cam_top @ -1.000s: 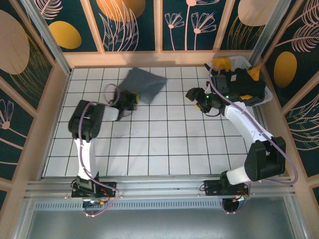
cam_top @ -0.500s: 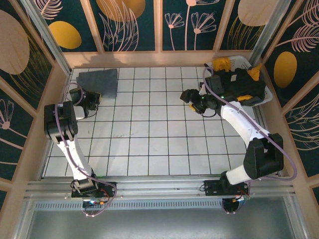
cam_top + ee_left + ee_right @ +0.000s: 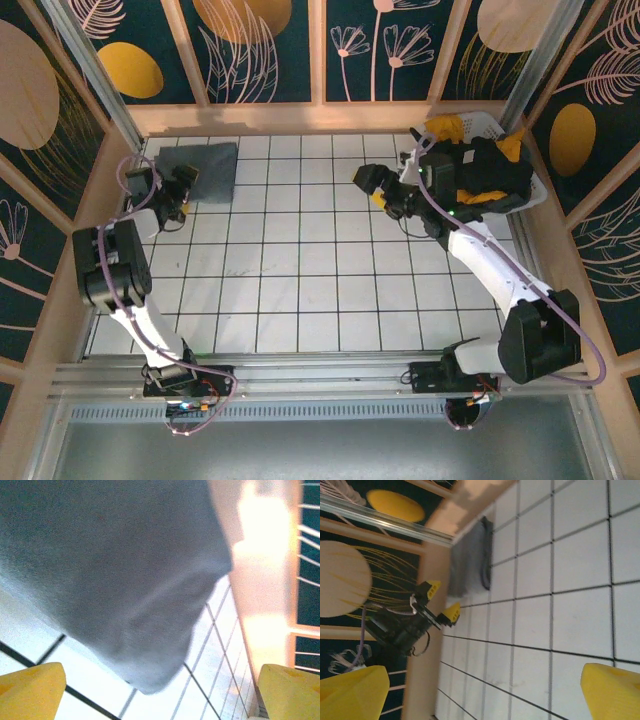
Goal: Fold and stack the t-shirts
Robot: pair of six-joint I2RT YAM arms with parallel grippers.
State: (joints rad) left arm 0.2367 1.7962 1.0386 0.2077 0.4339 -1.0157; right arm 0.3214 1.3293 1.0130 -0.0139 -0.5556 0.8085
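A folded slate grey-blue t-shirt (image 3: pixel 203 165) lies flat in the far-left corner of the tiled floor. My left gripper (image 3: pixel 183 188) sits just at its near edge, open; in the left wrist view the shirt (image 3: pixel 115 565) lies beyond the spread yellow fingertips (image 3: pixel 30 690), with bare tile between them. My right gripper (image 3: pixel 368 186) hovers open over the back middle tiles, nothing between its fingertips (image 3: pixel 612 690); it looks across at the grey shirt (image 3: pixel 470 560) and the left gripper (image 3: pixel 440 602). A black t-shirt (image 3: pixel 490 170) and a mustard yellow one (image 3: pixel 447 128) lie piled in the basket.
The white plastic basket (image 3: pixel 535 190) stands at the far-right corner. Wooden walls (image 3: pixel 110 200) border the tiled floor (image 3: pixel 300 280) on three sides, close beside the grey shirt and the left arm.
The left gripper carried the grey shirt from the back middle to the far-left corner and let it go. The right gripper drifted left, away from the basket.
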